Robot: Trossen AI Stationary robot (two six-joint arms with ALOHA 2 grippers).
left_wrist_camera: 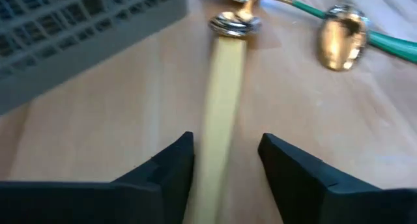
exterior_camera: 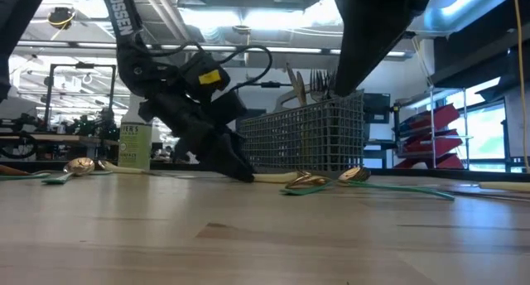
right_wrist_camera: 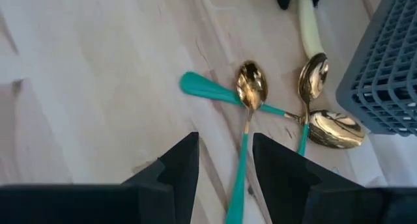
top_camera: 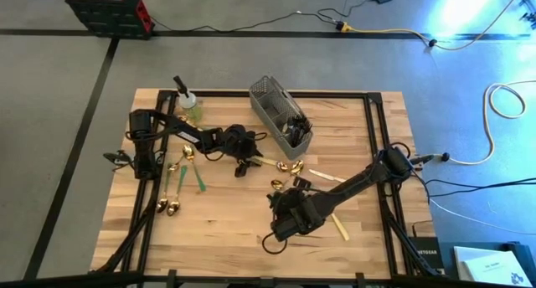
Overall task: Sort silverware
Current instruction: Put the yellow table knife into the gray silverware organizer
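Observation:
A piece of silverware with a cream handle (left_wrist_camera: 221, 87) lies flat on the table beside the grey mesh caddy (top_camera: 280, 112). My left gripper (left_wrist_camera: 225, 142) is low over it and open. One finger stands on each side of the handle, with a gap showing; in the low view the fingertips (exterior_camera: 246, 173) are down at the table. My right gripper (right_wrist_camera: 225, 149) hovers open above a gold spoon with a green handle (right_wrist_camera: 242, 165), holding nothing. More gold spoons (right_wrist_camera: 332, 129) lie next to the caddy.
A spray bottle (top_camera: 188, 104) stands at the far left. Green-handled and gold silverware (top_camera: 176, 175) lies at the left, and cream-handled pieces (top_camera: 339, 228) lie at the right. The caddy holds dark pieces. Bare wood runs along the near edge (top_camera: 218, 238).

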